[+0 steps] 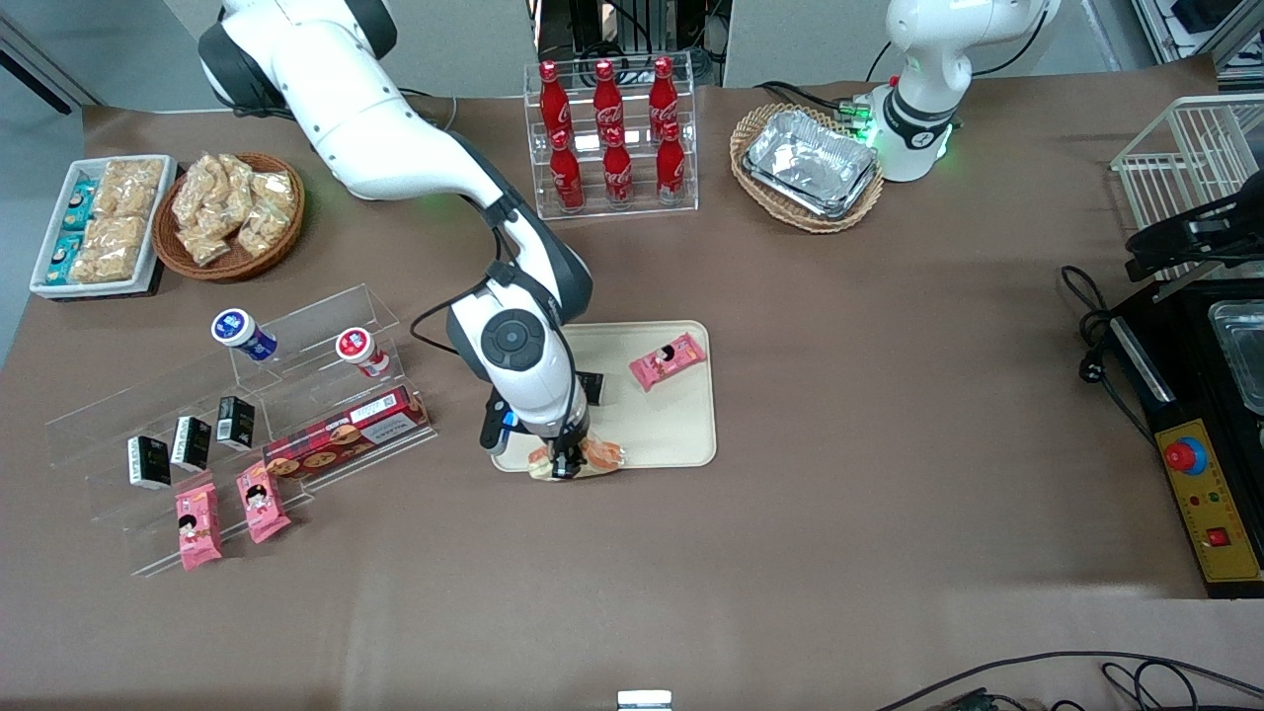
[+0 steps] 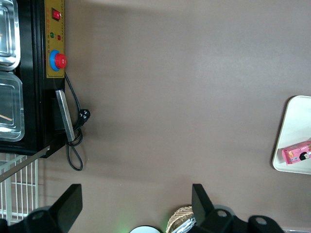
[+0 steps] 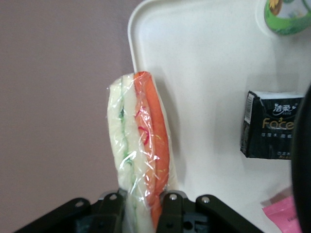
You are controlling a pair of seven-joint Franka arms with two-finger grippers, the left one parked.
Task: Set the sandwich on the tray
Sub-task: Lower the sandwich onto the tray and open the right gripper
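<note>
The sandwich point(image 3: 141, 141), wrapped in clear plastic with pale bread and orange-red and green layers, is clamped between my gripper's fingers point(image 3: 143, 208). In the front view my gripper point(image 1: 565, 464) holds the sandwich point(image 1: 602, 454) at the cream-beige tray's point(image 1: 681, 434) rim nearest the front camera, at the corner toward the working arm's end. The sandwich overhangs that rim, partly over the tray and partly over the brown table. The tray point(image 3: 218, 87) also bears a pink snack packet point(image 1: 669, 359) and a small black box point(image 3: 269, 124).
An acrylic stand point(image 1: 296, 395) with black boxes, pink packets, a biscuit box and two cups lies toward the working arm's end. A rack of red bottles point(image 1: 612, 138), two wicker baskets and a white snack dish point(image 1: 99, 222) sit farther from the front camera.
</note>
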